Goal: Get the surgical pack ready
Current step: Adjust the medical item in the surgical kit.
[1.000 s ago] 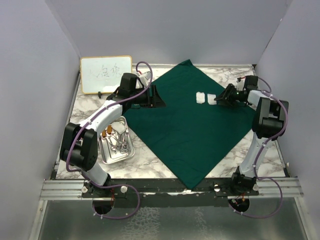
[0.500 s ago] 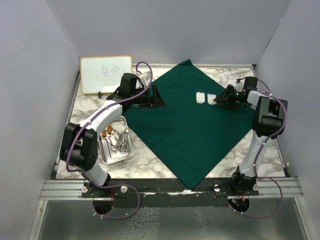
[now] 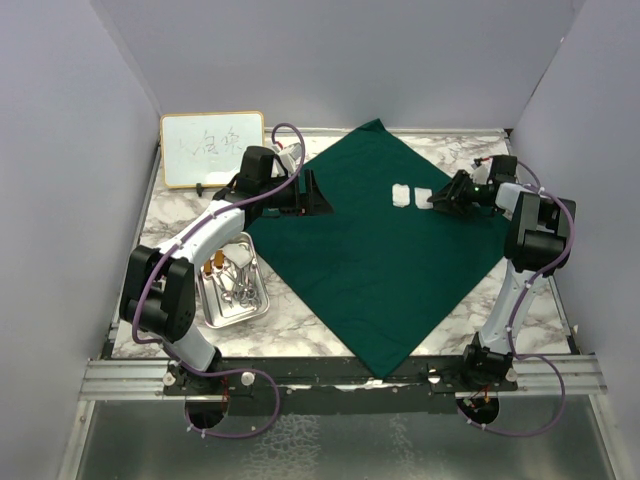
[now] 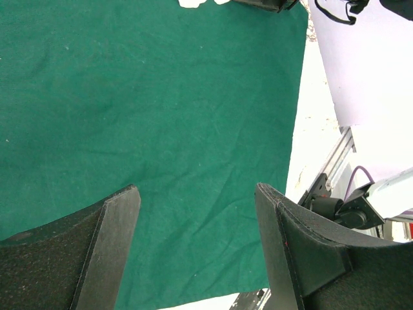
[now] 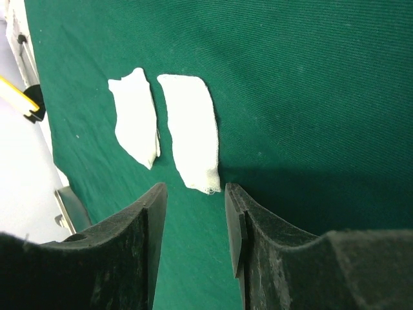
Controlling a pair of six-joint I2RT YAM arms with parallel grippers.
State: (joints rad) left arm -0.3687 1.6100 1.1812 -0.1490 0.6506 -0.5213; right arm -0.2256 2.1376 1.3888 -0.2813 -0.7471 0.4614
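Changing vs 1 s ago: right arm nudged slightly toward the gauze; left arm, drape, gauze and tray all where they were.
Drape: dark green drape spread flat as a diamond on the marble counter, near corner at the counter's front edge.
Gauze: 2 white gauze squares side by side on the drape's far-right part.
Left end effector: wide, nothing between the jaws, over the drape's left side.
Right end effector: narrowish gap, nothing held, tips just at the near end of 1 gauze square; contact can't be told.
Tray: steel tray on bare counter left of the drape, instruments inside.
Hidden/unclear: drape's left corner is under the left end effector in the top view; instruments too small to tell apart; whiteboard writing unreadable.
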